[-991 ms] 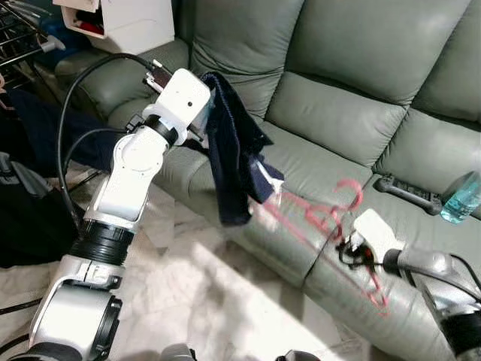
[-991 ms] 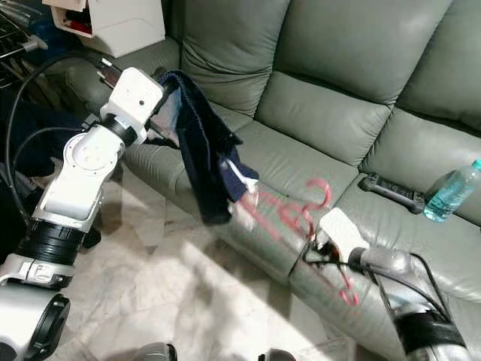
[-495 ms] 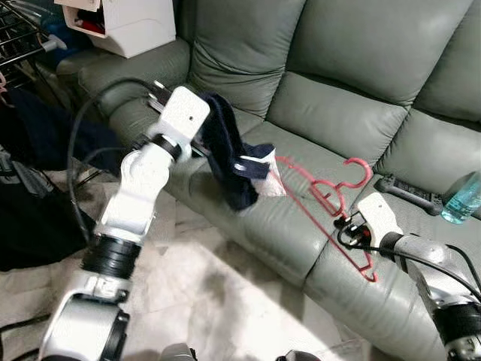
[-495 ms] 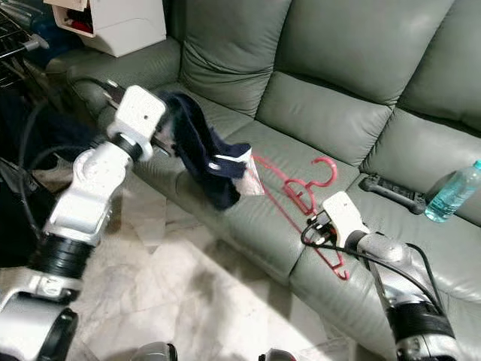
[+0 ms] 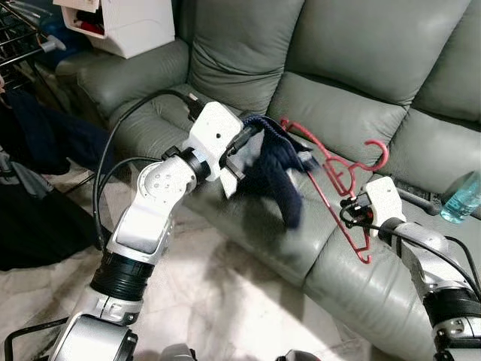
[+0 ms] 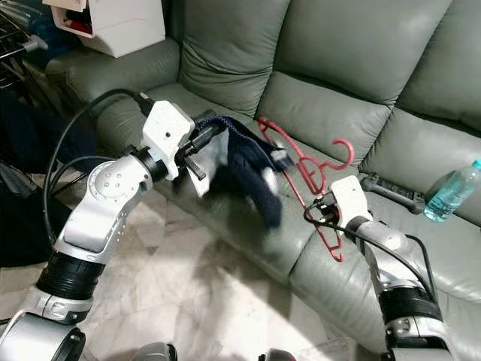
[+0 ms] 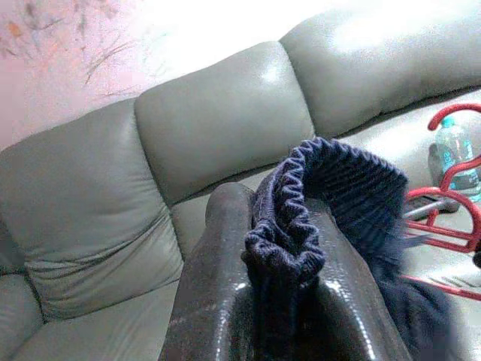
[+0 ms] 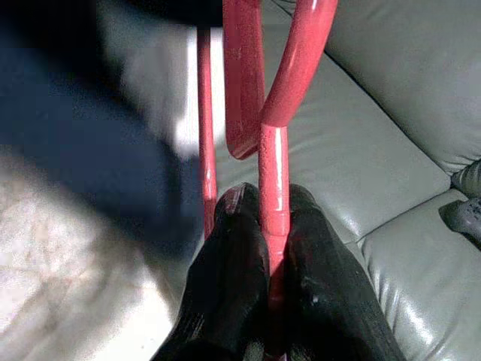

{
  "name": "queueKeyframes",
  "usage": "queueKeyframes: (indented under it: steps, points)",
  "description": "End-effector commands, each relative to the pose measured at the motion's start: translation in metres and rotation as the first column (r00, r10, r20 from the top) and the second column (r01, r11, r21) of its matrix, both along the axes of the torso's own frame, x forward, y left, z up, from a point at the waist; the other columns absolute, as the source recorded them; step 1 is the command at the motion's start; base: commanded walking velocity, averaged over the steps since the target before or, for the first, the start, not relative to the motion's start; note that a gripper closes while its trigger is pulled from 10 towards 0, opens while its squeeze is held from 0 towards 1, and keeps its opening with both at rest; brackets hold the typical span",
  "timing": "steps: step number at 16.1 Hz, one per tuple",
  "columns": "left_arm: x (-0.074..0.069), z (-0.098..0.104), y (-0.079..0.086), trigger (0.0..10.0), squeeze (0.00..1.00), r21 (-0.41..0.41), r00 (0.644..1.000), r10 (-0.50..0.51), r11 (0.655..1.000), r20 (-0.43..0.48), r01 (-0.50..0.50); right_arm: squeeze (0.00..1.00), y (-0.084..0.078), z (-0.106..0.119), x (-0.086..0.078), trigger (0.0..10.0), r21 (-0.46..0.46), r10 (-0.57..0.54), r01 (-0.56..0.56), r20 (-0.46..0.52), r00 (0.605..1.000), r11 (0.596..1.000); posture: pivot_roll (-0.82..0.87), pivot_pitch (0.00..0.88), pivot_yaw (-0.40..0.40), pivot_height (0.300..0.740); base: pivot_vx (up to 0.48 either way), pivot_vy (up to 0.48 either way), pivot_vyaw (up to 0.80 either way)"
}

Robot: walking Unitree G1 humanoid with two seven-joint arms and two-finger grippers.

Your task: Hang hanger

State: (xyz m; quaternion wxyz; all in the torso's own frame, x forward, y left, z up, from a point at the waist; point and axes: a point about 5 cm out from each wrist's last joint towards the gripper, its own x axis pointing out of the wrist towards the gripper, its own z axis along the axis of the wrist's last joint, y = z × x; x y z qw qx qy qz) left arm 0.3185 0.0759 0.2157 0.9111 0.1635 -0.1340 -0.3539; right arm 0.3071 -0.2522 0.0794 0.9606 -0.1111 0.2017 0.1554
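A red plastic hanger (image 5: 336,179) is held above the grey sofa (image 5: 353,113), with my right gripper (image 8: 264,218) shut on one shoulder beside the hook. The other shoulder of the hanger is partly behind a dark navy garment (image 5: 279,169) that hangs, blurred, over the seat cushions. My left gripper (image 7: 282,248) is shut on the ribbed hem of that garment (image 7: 316,195), left of the hanger. In the left wrist view the red hanger (image 7: 443,218) shows beyond the cloth.
A clear blue water bottle (image 5: 461,198) and a black dumbbell (image 5: 425,197) lie on the right seat cushion. A white box (image 5: 124,22) stands on the far left armrest. A dark drying rack (image 5: 19,34) and dark clothes (image 5: 37,135) are at the left, over marble floor (image 5: 218,301).
The right arm has risen, the left has lowered, and they have come together. The left gripper carried the garment rightward up to the hanger, and the right gripper lifted the hanger higher and tilted it upright.
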Motion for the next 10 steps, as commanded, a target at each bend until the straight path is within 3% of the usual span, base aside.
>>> queueKeyframes:
  steps: [1, 2, 4, 5, 6, 7, 8, 9, 10]
  points:
    - [0.003, 0.007, 0.005, 10.0, 0.00, 0.004, 0.998, 0.053, 0.999, 0.045, -0.054, 0.00, 0.004, 0.001, -0.001, 10.0, 0.058, 0.030, -0.029, -0.021, 0.999, 0.998, -0.08, 0.032, 0.028, 0.740, 0.000, 0.000, 0.00]
    - [0.010, 0.009, 0.011, 10.0, 0.00, 0.000, 0.990, 0.124, 0.992, 0.064, -0.124, 0.00, 0.008, -0.002, -0.007, 10.0, 0.093, 0.093, -0.088, -0.050, 0.994, 0.992, -0.08, 0.033, 0.029, 0.740, 0.000, 0.000, 0.00]
    - [0.014, 0.008, 0.015, 10.0, 0.00, 0.012, 0.985, 0.158, 0.987, 0.064, -0.159, 0.00, 0.006, -0.005, -0.012, 10.0, 0.077, 0.083, -0.079, -0.048, 0.995, 0.994, -0.09, 0.035, 0.033, 0.740, 0.000, 0.000, 0.00]
    - [0.016, 0.007, 0.018, 10.0, 0.00, 0.015, 0.980, 0.189, 0.982, 0.059, -0.191, 0.00, 0.004, -0.005, -0.012, 8.2, 0.080, 0.060, -0.057, -0.039, 0.997, 0.995, -0.09, 0.035, 0.034, 0.740, 0.000, 0.000, 0.00]
    - [0.022, 0.004, 0.024, 10.0, 0.00, 0.034, 0.965, 0.257, 0.965, 0.053, -0.259, 0.00, 0.003, -0.004, -0.011, 0.0, 0.091, 0.041, -0.039, -0.023, 0.999, 0.995, -0.09, 0.036, 0.036, 0.740, 0.000, 0.000, 0.00]
    - [0.025, 0.005, 0.029, 10.0, 0.00, 0.012, 0.954, 0.297, 0.955, 0.046, -0.298, 0.00, 0.004, -0.004, -0.011, 1.5, 0.088, 0.031, -0.029, -0.015, 0.999, 0.996, -0.09, 0.036, 0.037, 0.740, 0.000, 0.000, 0.00]
    - [0.028, 0.006, 0.033, 10.0, 0.00, -0.002, 0.944, 0.328, 0.945, 0.048, -0.328, 0.00, 0.004, -0.003, -0.011, 6.9, 0.082, 0.029, -0.027, -0.015, 0.999, 0.996, -0.09, 0.036, 0.037, 0.740, 0.000, 0.000, 0.00]
    - [0.032, 0.007, 0.038, 10.0, 0.00, -0.004, 0.928, 0.369, 0.929, 0.053, -0.369, 0.00, 0.004, -0.001, -0.011, 10.0, 0.090, 0.028, -0.028, -0.001, 1.000, 0.996, -0.08, 0.035, 0.036, 0.740, 0.000, 0.000, 0.00]
    - [0.033, 0.008, 0.040, 10.0, 0.00, -0.009, 0.919, 0.390, 0.921, 0.057, -0.390, 0.00, 0.005, 0.001, -0.010, 10.0, 0.093, 0.027, -0.028, 0.011, 1.000, 0.995, -0.08, 0.035, 0.036, 0.740, 0.000, 0.000, 0.00]
